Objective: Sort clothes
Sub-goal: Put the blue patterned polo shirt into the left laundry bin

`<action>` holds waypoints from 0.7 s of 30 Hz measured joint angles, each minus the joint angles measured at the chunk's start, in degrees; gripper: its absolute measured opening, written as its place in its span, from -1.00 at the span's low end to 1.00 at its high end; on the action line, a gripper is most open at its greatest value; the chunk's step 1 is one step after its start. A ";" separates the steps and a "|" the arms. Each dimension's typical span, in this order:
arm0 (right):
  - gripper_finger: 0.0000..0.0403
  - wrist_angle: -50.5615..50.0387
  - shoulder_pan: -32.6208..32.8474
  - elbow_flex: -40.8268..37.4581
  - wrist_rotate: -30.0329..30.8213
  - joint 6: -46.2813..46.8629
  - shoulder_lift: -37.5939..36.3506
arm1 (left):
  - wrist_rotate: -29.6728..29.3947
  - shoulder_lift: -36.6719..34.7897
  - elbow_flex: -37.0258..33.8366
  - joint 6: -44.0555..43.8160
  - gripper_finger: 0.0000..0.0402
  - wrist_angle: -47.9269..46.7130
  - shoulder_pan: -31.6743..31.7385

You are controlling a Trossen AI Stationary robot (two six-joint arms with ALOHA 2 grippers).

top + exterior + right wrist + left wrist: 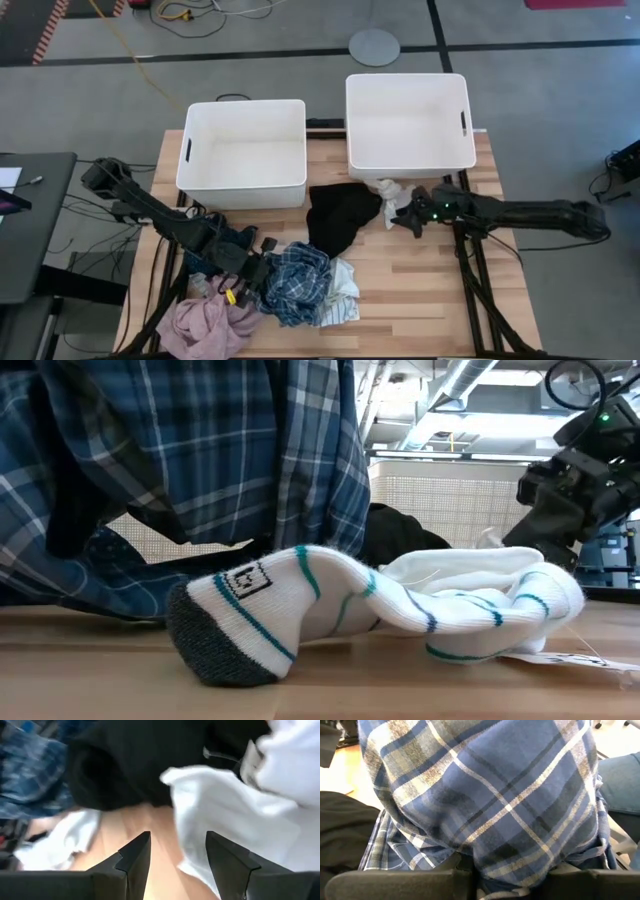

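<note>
My left gripper [262, 272] is shut on the blue plaid garment [295, 280], which fills the left wrist view [485, 805] and hangs down in the low view [200, 450]. A pink garment [210, 325] lies at the near left. A dark navy patterned one [228, 240] lies under my left arm. The black garment [342, 215] lies mid-table. White socks with teal stripes [380, 610] lie by the plaid. My right gripper [408, 218] is open [177, 857] over bare wood, beside a white cloth [225, 815] near the right bin. My left gripper pinches a bunched fold of the plaid garment [512, 877] between its two fingers. It comes from the table's left, slanting downward. The cloth bulges up in front of the fingers and hides the rest of the hold. Its lower part [110, 585] rests on the table.
Two white plastic bins stand along the far edge, one left [243, 190] and one right [410, 160]. Bare wood [430, 300] lies at the near right of the table. The right arm [530, 215] reaches in from the right edge.
</note>
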 joint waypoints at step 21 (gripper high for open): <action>0.03 -9.41 18.39 8.77 25.96 4.88 7.03 | -0.02 0.00 0.02 -0.07 -0.61 -0.18 0.00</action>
